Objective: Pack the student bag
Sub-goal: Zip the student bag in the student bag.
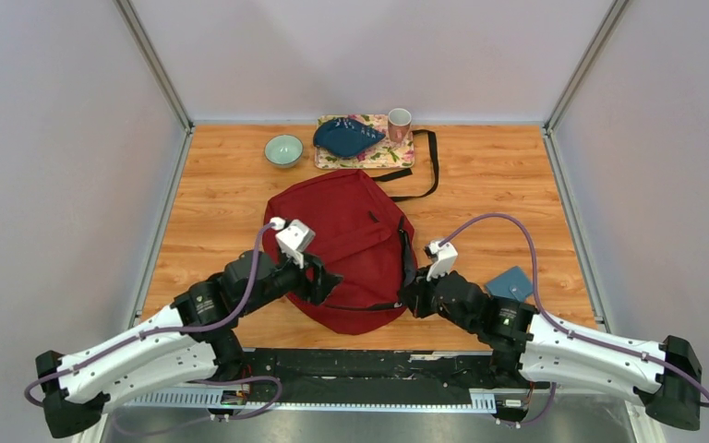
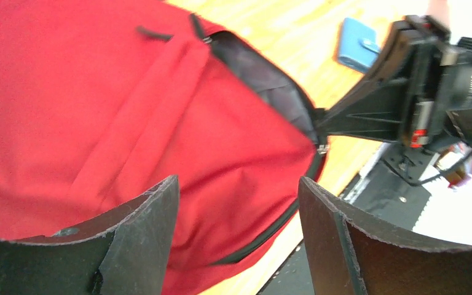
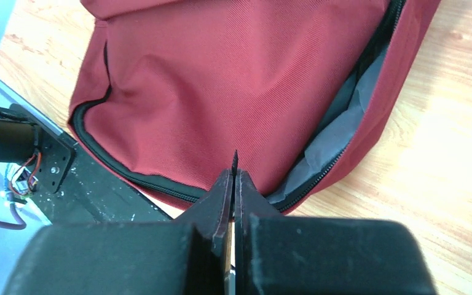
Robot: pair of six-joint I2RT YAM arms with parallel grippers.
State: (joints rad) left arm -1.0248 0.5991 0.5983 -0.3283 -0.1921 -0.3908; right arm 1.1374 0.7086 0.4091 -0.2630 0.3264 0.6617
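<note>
Left gripper (image 2: pixel 238 181) jaws wide, hanging over student bag (image 1: pixel 346 235); right gripper (image 3: pixel 234 175) jaws pinched shut on bag's open zipper edge

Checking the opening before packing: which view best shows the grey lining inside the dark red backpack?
The right wrist view: the grey lining shows broadly along the unzipped edge of the large dark red fabric backpack. The left wrist view shows only a dark, shadowed strip of it; in the top external view it cannot be made out.
</note>
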